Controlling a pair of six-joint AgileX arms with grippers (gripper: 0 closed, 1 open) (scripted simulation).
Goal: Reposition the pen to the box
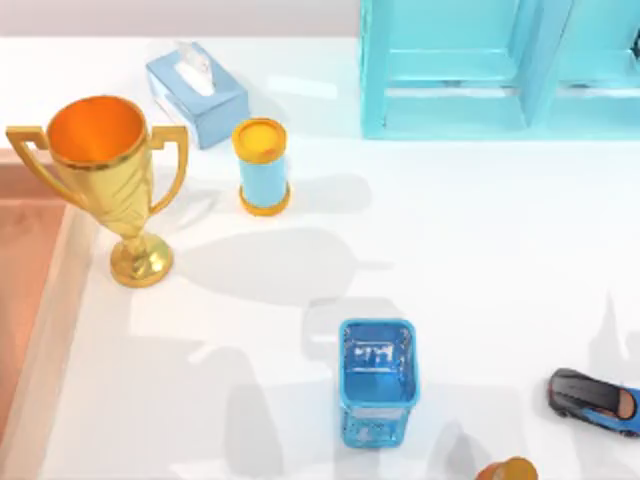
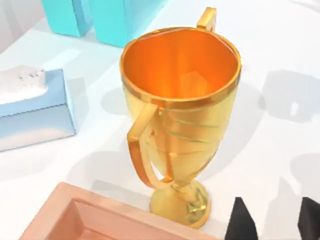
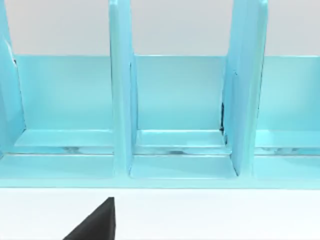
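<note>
Top view: the box [image 1: 58, 335] lies at the bench's [image 1: 480, 250] 9 o'clock edge, tan rim toward the centre, its reddish-brown inside bare where seen. The gold trophy [image 1: 115, 180] stands just beside its rim at 10 o'clock. A blue mesh holder [image 1: 377, 382] sits near 6 o'clock, and a turquoise shelf [image 1: 500, 70] at 1 o'clock.

Left wrist view: the left pincer [image 2: 274, 224] hangs wide and holds nothing, near the trophy's foot [image 2: 181, 202], with 1 corner of the box [image 2: 95, 215] close by.

Right wrist view: the right pincer [image 3: 97, 225] faces the shelf's bays [image 3: 175, 100]; whether it is wide or narrow cannot be told.

Judged from this, the pen is not yet in hand and finding it comes first. It should be gripped across the barrel. The carry should cross the rim clear of the trophy, which looks easy to tip.
</note>
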